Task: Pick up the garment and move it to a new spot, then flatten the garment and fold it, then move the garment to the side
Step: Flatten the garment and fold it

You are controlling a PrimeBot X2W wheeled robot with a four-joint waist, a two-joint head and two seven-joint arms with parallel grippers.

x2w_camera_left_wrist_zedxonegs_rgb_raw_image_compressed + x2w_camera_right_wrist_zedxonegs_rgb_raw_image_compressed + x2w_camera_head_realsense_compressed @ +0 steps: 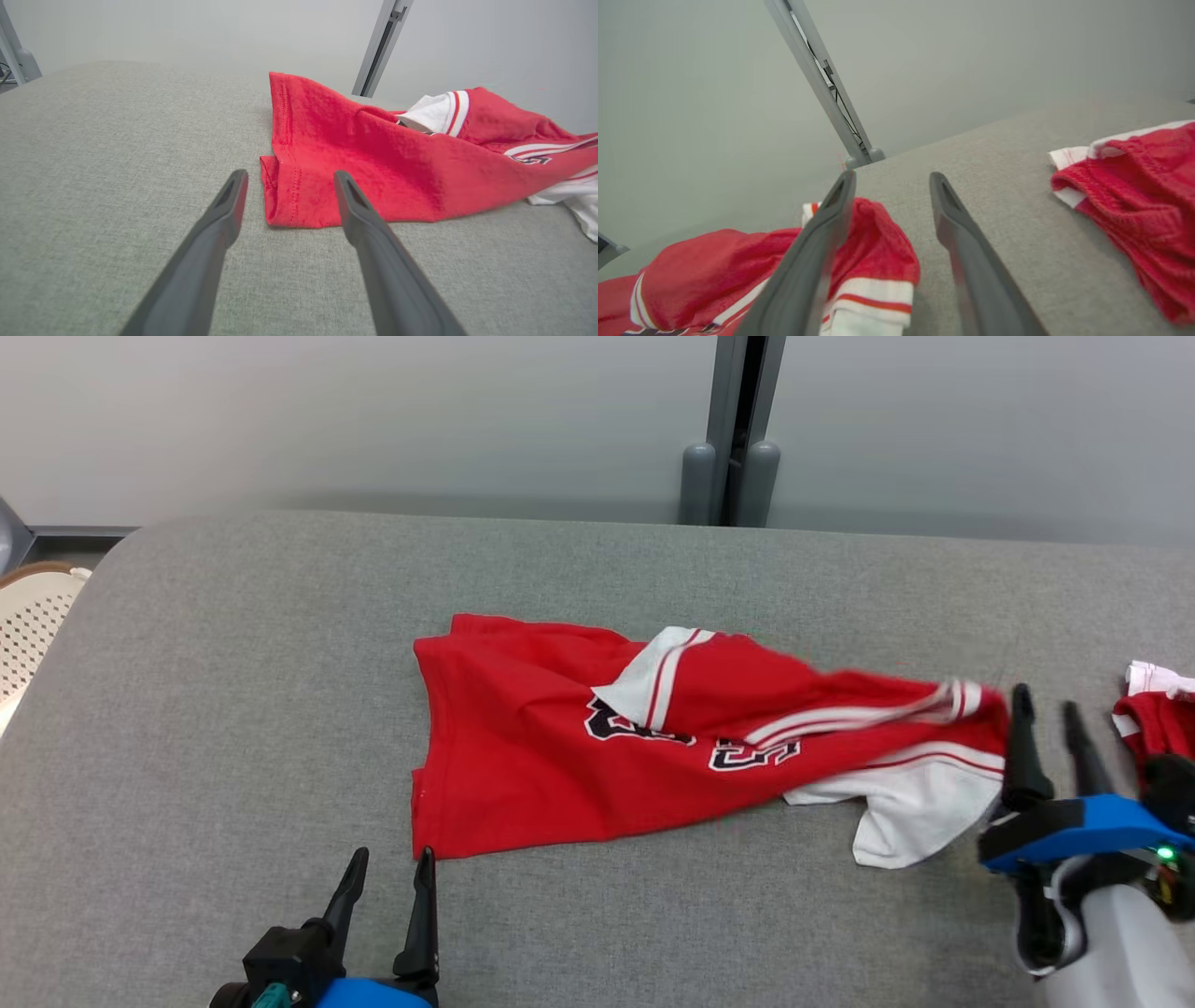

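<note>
The garment (pixel 560 775) is spread on the desk (pixel 233 709) between the two claws. Its near corner is found just ahead of the left claw (pixel 393 854). Its other end is bunched just left of the right claw (pixel 1046 700). A second garment (pixel 1153 719) is laid on the desk right of the right claw, apart from it. A post (pixel 733 429) is set behind the desk, well ahead of both claws.
</note>
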